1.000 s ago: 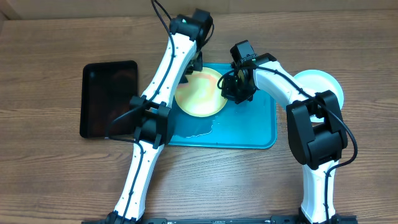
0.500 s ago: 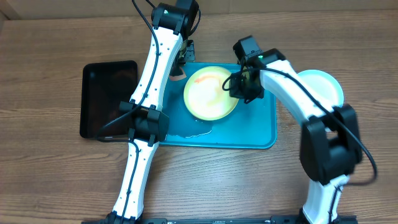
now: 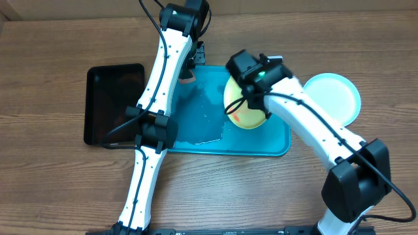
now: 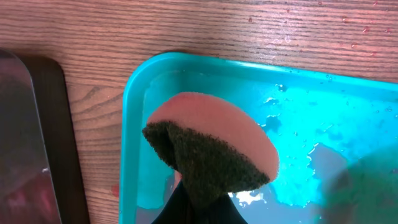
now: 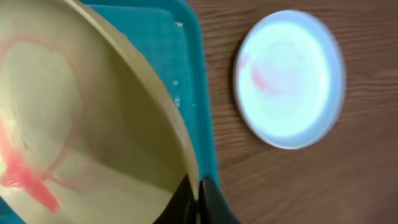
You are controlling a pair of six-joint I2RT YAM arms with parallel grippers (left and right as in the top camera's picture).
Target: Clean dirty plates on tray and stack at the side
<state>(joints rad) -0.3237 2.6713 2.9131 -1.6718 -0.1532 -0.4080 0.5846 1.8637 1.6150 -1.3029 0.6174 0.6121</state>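
Overhead view: a large turquoise tray lies on the wooden table, with a film of water pooled across its middle. A smaller black tray sits just to its left.

The right arm reaches over the right part of the turquoise tray and holds a pale yellow plate tipped steeply on edge. The plate hangs over the tray's right half; whether its lower edge touches the tray cannot be told. In the right wrist view the right pincer is clamped on the plate's rim, one finger on each face. The inner face of the plate carries a red smear low on the left and a faint reddish ring higher up.

A second plate, white with a light-blue rim, lies flat on the table right of the turquoise tray. A strip of bare wood separates them. A faint pink smudge shows on its surface.

The left arm stretches to the far left corner of the turquoise tray. In the left wrist view the left pincer is clamped on a sponge. The sponge is salmon-pink with a dark green scouring layer, and it is bent where it is gripped. It hangs over that corner of the tray, above wet patches and droplets. The black tray's edge shows at the left of this view.
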